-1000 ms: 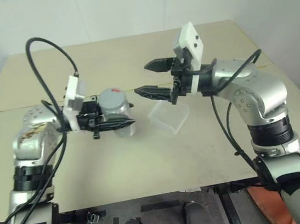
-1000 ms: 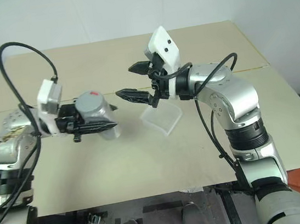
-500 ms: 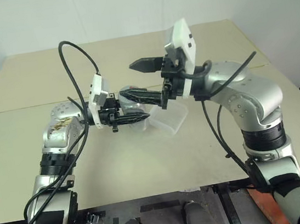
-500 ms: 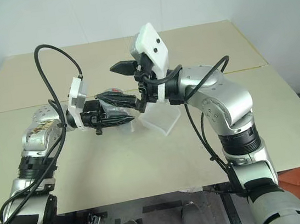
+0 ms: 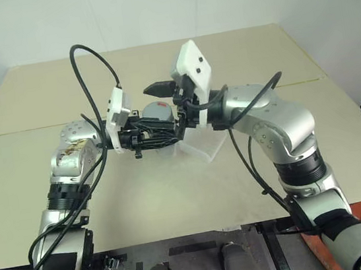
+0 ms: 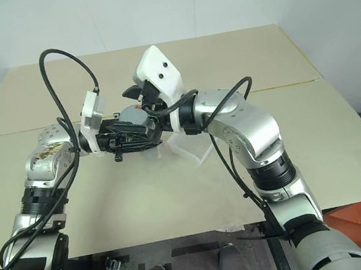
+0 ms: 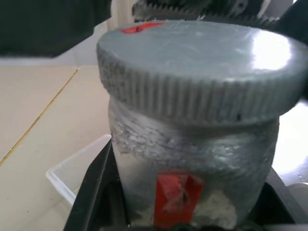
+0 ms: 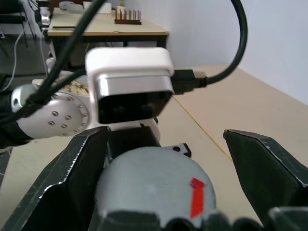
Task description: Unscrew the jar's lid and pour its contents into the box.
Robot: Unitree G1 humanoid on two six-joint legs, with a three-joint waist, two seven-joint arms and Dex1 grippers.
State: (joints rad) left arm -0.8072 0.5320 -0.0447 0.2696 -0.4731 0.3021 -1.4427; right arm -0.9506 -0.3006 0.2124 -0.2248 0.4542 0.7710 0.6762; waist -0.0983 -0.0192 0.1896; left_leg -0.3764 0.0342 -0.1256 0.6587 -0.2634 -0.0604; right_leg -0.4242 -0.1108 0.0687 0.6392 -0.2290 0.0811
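Your two arms are meeting above the beige surface (image 5: pixel 175 195), crowding the jar (image 7: pixel 192 159) so that, seen from the head, little more than its lid (image 5: pixel 159 110) is showing. The left gripper (image 5: pixel 161 136) is clamping the jar's body with its fingers closed. The right gripper (image 8: pixel 163 192) is holding its fingers wide, one either side of the lid, apart from it. The lid is sitting on, hiding any contents. The clear box (image 5: pixel 205 146) is lying just beyond, partly covered; you cannot tell what it holds.
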